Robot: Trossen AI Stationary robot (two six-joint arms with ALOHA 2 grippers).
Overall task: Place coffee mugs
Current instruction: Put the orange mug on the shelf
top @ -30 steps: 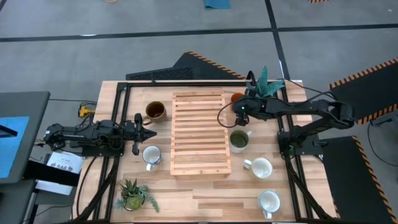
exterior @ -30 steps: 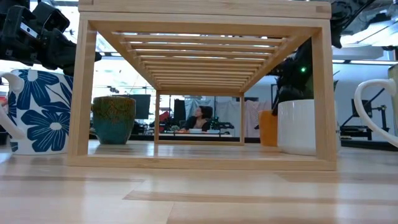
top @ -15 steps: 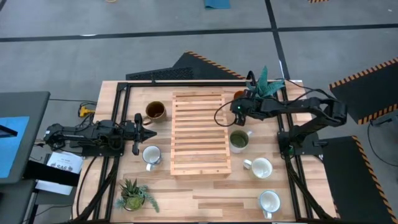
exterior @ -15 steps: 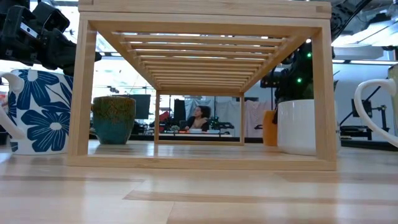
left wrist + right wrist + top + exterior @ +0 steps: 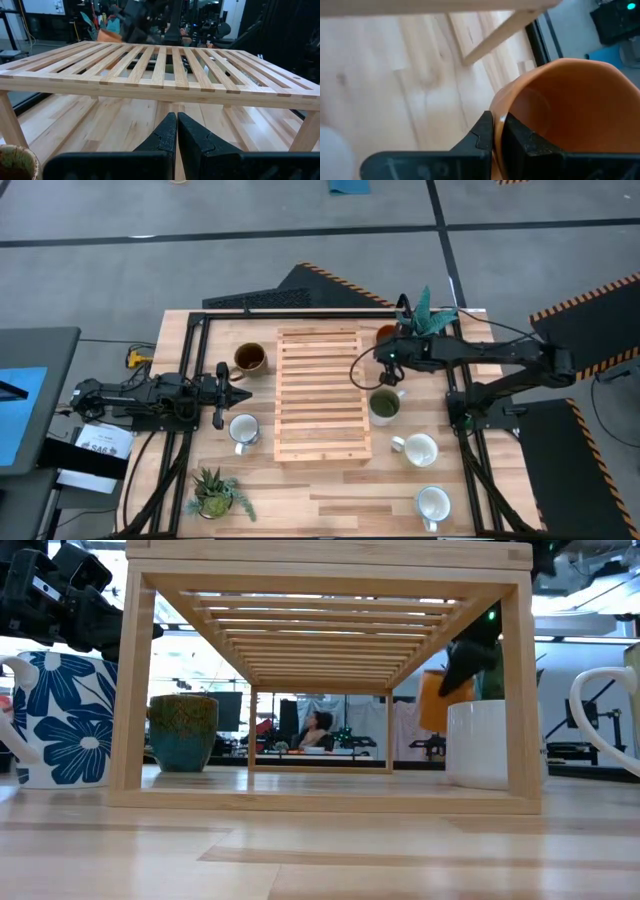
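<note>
An orange mug (image 5: 436, 700) hangs above the table's far right part, beside the slatted wooden rack (image 5: 322, 392), with my right gripper (image 5: 497, 120) shut on it. In the high view only a bit of the orange mug (image 5: 385, 332) shows past that arm. My left gripper (image 5: 176, 131) is shut on nothing and waits level at the rack's left side. Standing on the table are a brown mug (image 5: 250, 358), a blue-flowered white mug (image 5: 242, 430), an olive green mug (image 5: 384, 405) and two white mugs (image 5: 420, 448) (image 5: 433, 502). My right gripper pinches the orange mug's rim (image 5: 496, 102), one finger inside the cup and one outside against its wall. The fingers come slanting down from the table's right. The mug is lifted clear of the table and hangs tilted.
A teal plant (image 5: 428, 310) stands at the far right corner, close behind the held mug. A second potted plant (image 5: 213, 495) is at the near left. The rack's top is bare. Black frame rails run along the table's left, right and far sides.
My right gripper has risen with the orange mug. The mug stood on the table one second ago and now hangs clear of it, tipped over to one side.
</note>
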